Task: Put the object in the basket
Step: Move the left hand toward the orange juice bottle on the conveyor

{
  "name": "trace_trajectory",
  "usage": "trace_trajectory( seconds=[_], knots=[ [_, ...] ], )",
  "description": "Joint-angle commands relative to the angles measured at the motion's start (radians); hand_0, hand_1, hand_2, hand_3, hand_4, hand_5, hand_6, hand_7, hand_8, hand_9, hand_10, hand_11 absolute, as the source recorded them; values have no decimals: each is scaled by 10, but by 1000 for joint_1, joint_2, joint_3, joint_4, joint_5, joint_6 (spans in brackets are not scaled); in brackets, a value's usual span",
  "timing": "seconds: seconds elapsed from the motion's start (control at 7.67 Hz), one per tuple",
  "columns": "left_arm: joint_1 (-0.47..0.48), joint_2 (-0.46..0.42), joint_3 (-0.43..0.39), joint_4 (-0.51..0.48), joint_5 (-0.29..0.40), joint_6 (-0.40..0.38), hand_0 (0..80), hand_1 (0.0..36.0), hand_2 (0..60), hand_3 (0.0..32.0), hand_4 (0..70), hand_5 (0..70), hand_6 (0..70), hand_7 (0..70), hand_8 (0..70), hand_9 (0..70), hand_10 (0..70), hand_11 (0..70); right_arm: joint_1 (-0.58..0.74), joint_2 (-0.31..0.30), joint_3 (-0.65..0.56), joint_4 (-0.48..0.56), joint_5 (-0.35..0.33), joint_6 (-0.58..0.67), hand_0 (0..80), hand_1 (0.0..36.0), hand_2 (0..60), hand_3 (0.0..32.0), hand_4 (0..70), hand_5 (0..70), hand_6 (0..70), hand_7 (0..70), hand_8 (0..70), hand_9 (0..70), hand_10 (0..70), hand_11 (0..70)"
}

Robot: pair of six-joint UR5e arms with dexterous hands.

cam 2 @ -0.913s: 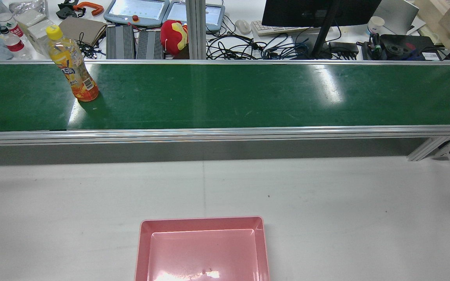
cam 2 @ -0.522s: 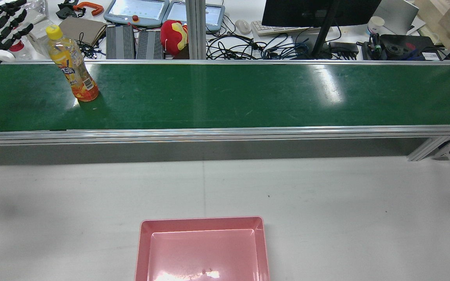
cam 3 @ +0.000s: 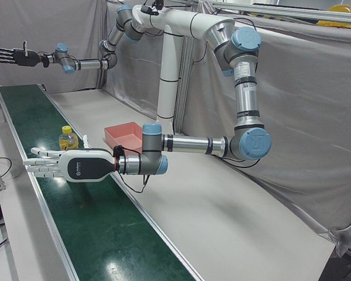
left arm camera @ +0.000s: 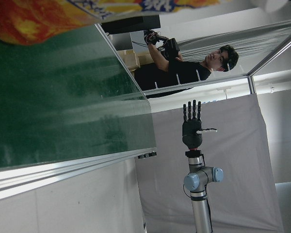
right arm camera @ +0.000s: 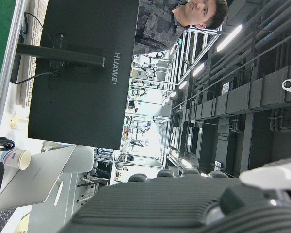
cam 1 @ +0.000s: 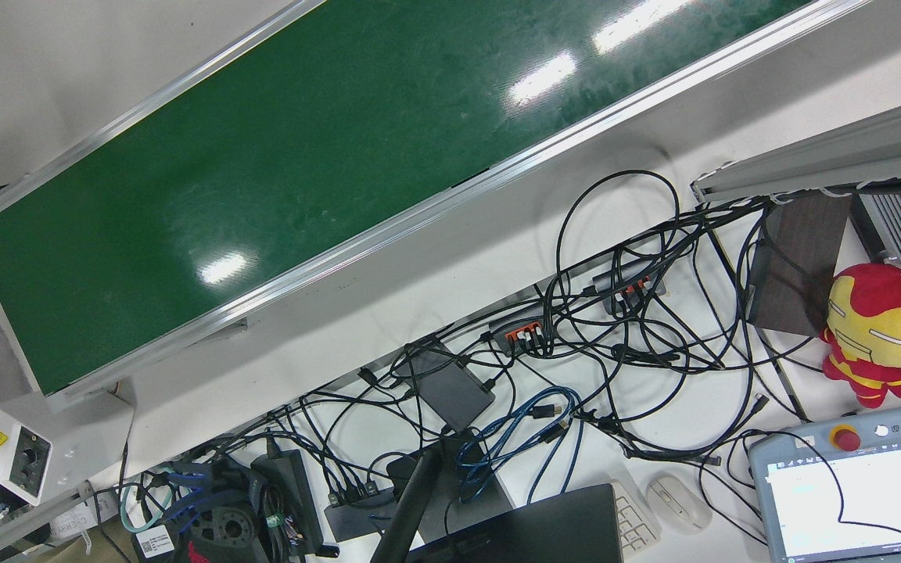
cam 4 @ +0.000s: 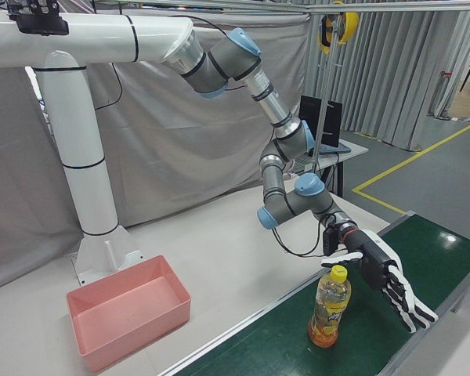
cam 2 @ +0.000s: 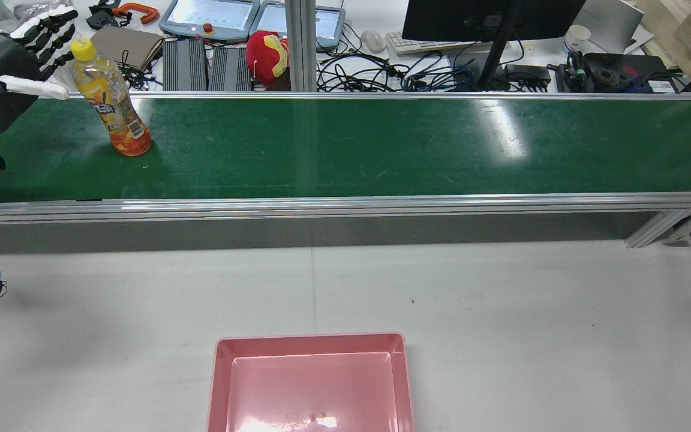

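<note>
Since the earlier frames the left hand point(cam 2: 6, 66) has come in from the rear view's left edge and now sits just beside the bottle point(cam 2: 110, 99), at cap height. Its fingers point(cam 2: 51, 33) are spread wide and straight, holding nothing, with the thumb pointing toward the bottle's neck without touching it. The bottle has not moved.

It stands upright on the green belt point(cam 2: 345, 147), toward the belt's far left end in the rear view. It has a yellow cap and orange drink inside. In the right-front view the open hand point(cam 4: 384, 278) hangs beside the bottle point(cam 4: 330, 307), palm toward it, apart from it. In the left-front view the same hand point(cam 3: 58, 164) lies flat over the belt with the bottle point(cam 3: 67, 138) just behind it.

The right hand point(cam 3: 14, 55) is held high and well away over the other end of the belt, its fingers straight and apart, empty. The left hand view shows it point(left arm camera: 192, 128) upright with fingers extended.

The pink basket point(cam 2: 311, 381) rests on the white table point(cam 2: 501, 312), on the near side of the belt, around the middle, with nothing in it. It is well apart from the bottle and from both hands.
</note>
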Motion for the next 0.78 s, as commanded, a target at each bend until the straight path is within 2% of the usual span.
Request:
trace_trajectory(
  seconds=[0.0,0.13,0.39,0.65],
  knots=[
    [2,54,-12,-43,9,0,586,159,0,0,66,170,0,0,31,43,42,84,0,0,0,0,0,0,0,0,0,0,0,0,0,0,0,0,0,0],
    [5,97,-12,-70,11,12,593,161,0,0,59,164,0,0,33,43,42,84,0,0,0,0,0,0,0,0,0,0,0,0,0,0,0,0,0,0],
    [30,108,-19,-78,18,76,597,170,0,0,55,167,0,0,35,46,43,86,0,0,0,0,0,0,0,0,0,0,0,0,0,0,0,0,0,0],
    [103,26,-18,-9,17,81,623,186,0,0,84,192,0,0,38,51,46,92,0,0,2,0,0,0,0,0,0,0,0,0,0,0,0,0,0,0]
  ],
)
